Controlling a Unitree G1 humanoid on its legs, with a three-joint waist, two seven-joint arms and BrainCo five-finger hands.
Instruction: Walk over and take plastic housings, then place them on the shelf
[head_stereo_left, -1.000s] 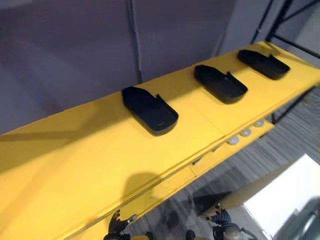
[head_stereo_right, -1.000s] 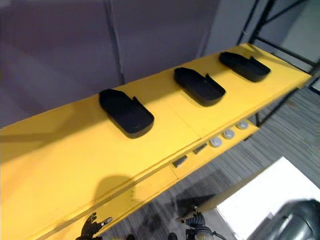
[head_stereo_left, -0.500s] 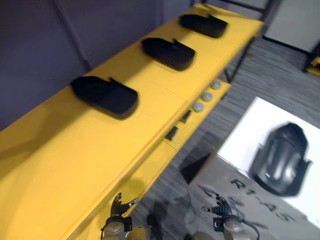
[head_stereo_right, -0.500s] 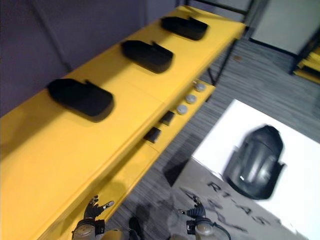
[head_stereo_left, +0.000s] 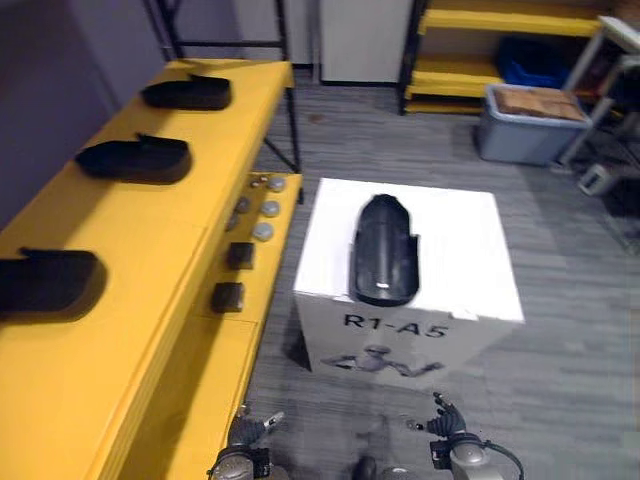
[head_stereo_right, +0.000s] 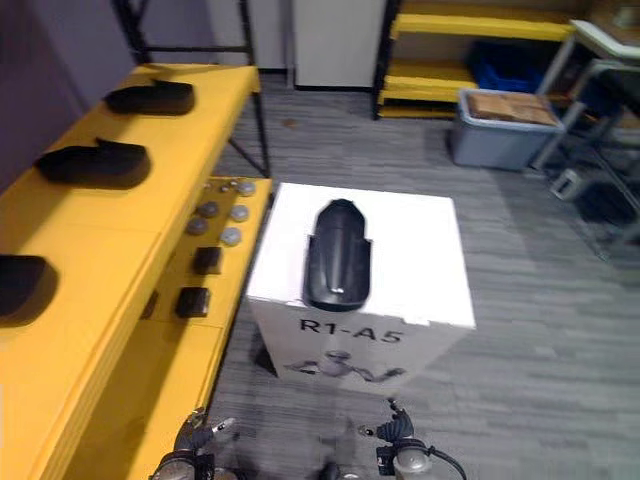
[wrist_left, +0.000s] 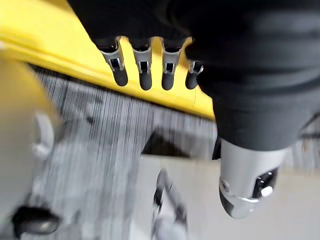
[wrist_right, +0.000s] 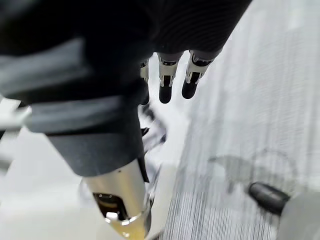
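A glossy black plastic housing (head_stereo_left: 383, 250) lies lengthwise on top of a white box (head_stereo_left: 470, 250) in the middle of the floor. Three more black housings lie in a row on the long yellow shelf (head_stereo_left: 120, 330) to my left: a far one (head_stereo_left: 187, 93), a middle one (head_stereo_left: 135, 160) and a near one (head_stereo_left: 45, 282). My left hand (head_stereo_left: 245, 450) and right hand (head_stereo_left: 450, 440) hang low at the picture's bottom edge, well short of the box. In the wrist views the left hand's fingers (wrist_left: 145, 75) and the right hand's fingers (wrist_right: 165, 85) are straight and hold nothing.
A lower yellow ledge with round buttons (head_stereo_left: 262, 208) and dark switches runs along the shelf's front, next to the box. Yellow racks (head_stereo_left: 500, 60) stand at the back, with a grey-blue bin (head_stereo_left: 525, 125) before them. Grey carpet surrounds the box.
The camera has swung to the right: the yellow shelf has slid to the picture's left and the white box with its housing now sits in the middle. Both hands stay low.
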